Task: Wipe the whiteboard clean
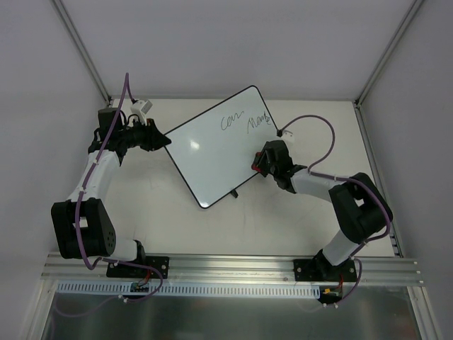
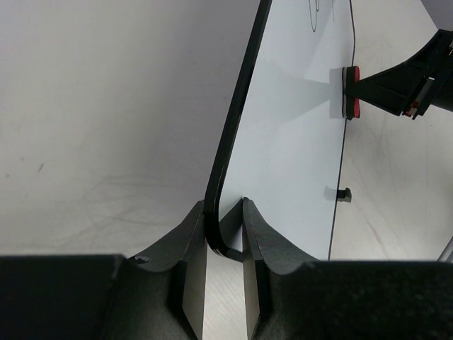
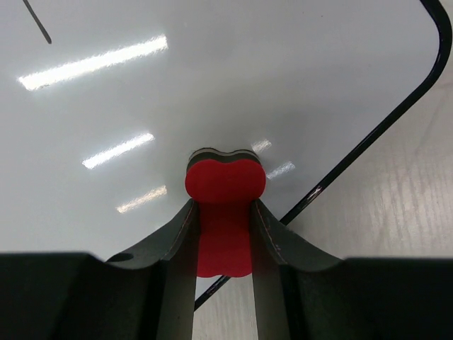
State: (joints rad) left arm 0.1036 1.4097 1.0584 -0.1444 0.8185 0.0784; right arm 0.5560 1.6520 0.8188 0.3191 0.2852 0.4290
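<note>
One whiteboard (image 1: 212,149), set diagonally on the table (image 1: 283,227), between the two arms. Writing: two dark scrawled words by its far corner. The first reads roughly "Can"; the second is not legible. One small black clip (image 2: 343,193) shows on its right edge. Left gripper (image 2: 225,216) clamped on the board's left corner. Right gripper (image 3: 225,212) clenched on one red eraser (image 3: 225,180), pressed to the board near its right edge.

Brightness: bright, even overhead light in all three views.
Glare: strip-light streaks on the whiteboard (image 3: 212,92), right wrist view.
Shadows: soft and grey; one patch on the board, left wrist view.
Focus: top view sharp; nearest foreground soft in wrist views.
</note>
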